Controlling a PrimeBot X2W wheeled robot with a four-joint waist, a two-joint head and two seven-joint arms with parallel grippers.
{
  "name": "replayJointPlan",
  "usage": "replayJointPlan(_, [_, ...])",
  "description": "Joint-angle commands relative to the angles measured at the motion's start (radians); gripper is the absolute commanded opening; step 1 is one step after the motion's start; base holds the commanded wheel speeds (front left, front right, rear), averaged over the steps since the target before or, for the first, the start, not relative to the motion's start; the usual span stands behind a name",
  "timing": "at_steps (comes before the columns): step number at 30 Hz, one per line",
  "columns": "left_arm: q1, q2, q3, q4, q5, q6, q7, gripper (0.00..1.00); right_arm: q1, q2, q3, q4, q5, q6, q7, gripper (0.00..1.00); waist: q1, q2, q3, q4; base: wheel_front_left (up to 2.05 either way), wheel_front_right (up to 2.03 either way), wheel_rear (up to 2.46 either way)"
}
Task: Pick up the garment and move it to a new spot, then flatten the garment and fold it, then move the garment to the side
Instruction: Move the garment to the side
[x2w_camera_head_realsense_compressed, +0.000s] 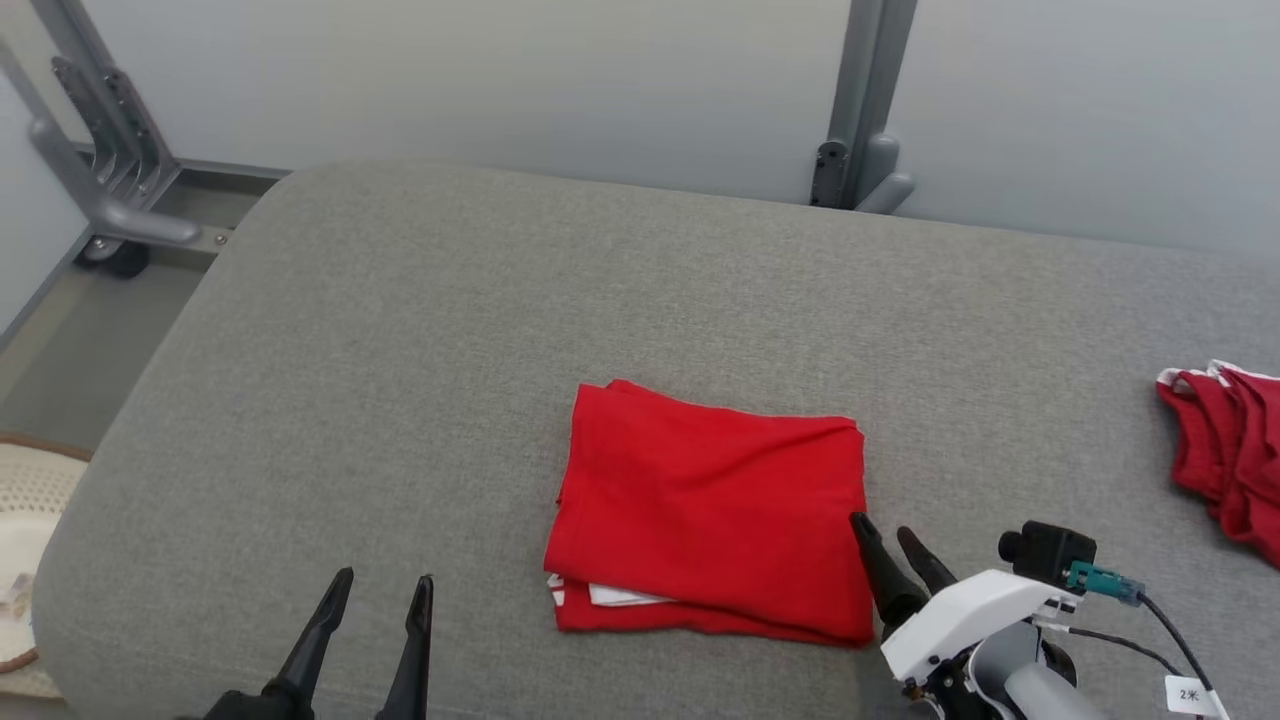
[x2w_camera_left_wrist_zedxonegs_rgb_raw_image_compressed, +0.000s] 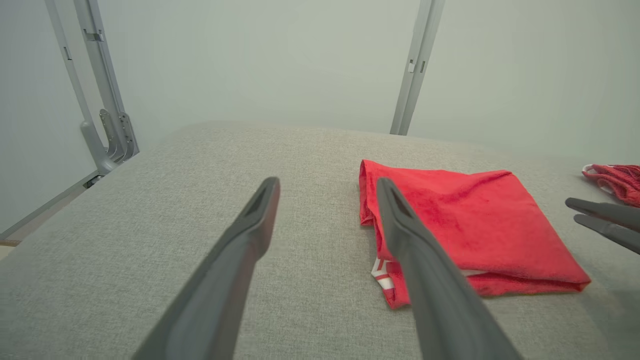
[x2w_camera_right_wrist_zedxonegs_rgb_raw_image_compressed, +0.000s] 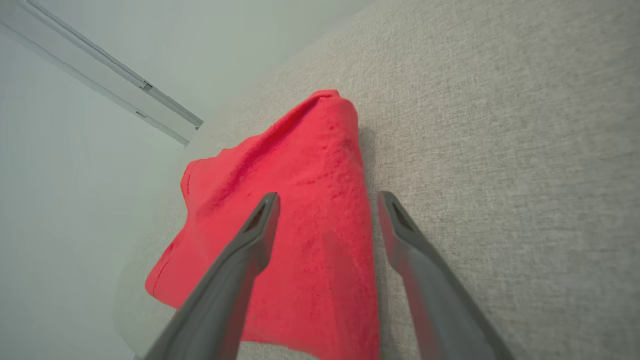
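Head view: the folded red garment (x2w_camera_head_realsense_compressed: 710, 520) lies near the middle of the grey cushion (x2w_camera_head_realsense_compressed: 400, 350). At its right edge the right gripper (x2w_camera_head_realsense_compressed: 880, 525) has its fingers spread, holding nothing. The left gripper (x2w_camera_head_realsense_compressed: 386, 575), likewise spread and empty, is well apart. Another red cloth (x2w_camera_head_realsense_compressed: 1225, 460) lies far right.

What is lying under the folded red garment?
The folded red garment lies on the grey padded surface. At its near edge a white trim peeks out between red layers. Anything else beneath is covered by the cloth.
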Motion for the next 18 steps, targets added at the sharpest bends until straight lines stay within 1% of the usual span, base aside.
replayJointPlan(1, [-0.025,0.009,-0.005,-0.002,-0.013,0.0,-0.003,1.0,-0.02,-0.013,0.008,0.01,0.023,0.0,0.009,1.0,0.0,0.0,0.048,0.057,0.0,0.0,0.0])
replayJointPlan(6, [-0.067,0.024,-0.014,0.004,-0.026,0.001,-0.003,1.0,-0.058,-0.045,0.03,0.048,0.118,0.0,0.046,1.0,0.0,0.0,0.081,0.106,0.0,0.0,0.0])
replayJointPlan(10, [-0.087,0.03,-0.021,0.007,-0.038,0.001,-0.003,1.0,-0.066,-0.062,0.054,0.06,0.165,0.0,0.057,1.0,0.0,0.0,0.09,0.128,0.0,0.0,0.0])
replayJointPlan(11, [-0.09,0.03,-0.021,0.008,-0.039,0.001,-0.003,1.0,-0.062,-0.068,0.061,0.057,0.173,0.0,0.054,0.85,0.0,0.0,0.09,0.131,0.0,0.0,0.0])
replayJointPlan(12, [-0.091,0.031,-0.021,0.009,-0.04,0.001,-0.003,1.0,-0.057,-0.073,0.069,0.053,0.18,0.0,0.05,0.29,0.0,0.0,0.09,0.132,0.0,0.0,0.0])
replayJointPlan(13, [-0.092,0.031,-0.02,0.009,-0.041,0.001,-0.003,1.0,-0.051,-0.08,0.077,0.046,0.184,0.0,0.045,0.0,0.0,0.0,0.09,0.133,0.0,0.0,0.0])
replayJointPlan(18, [-0.075,0.028,-0.01,0.01,-0.038,0.001,-0.003,1.0,-0.032,-0.13,0.107,0.01,0.195,0.0,0.004,0.0,0.0,0.0,0.087,0.107,0.0,0.0,0.0])
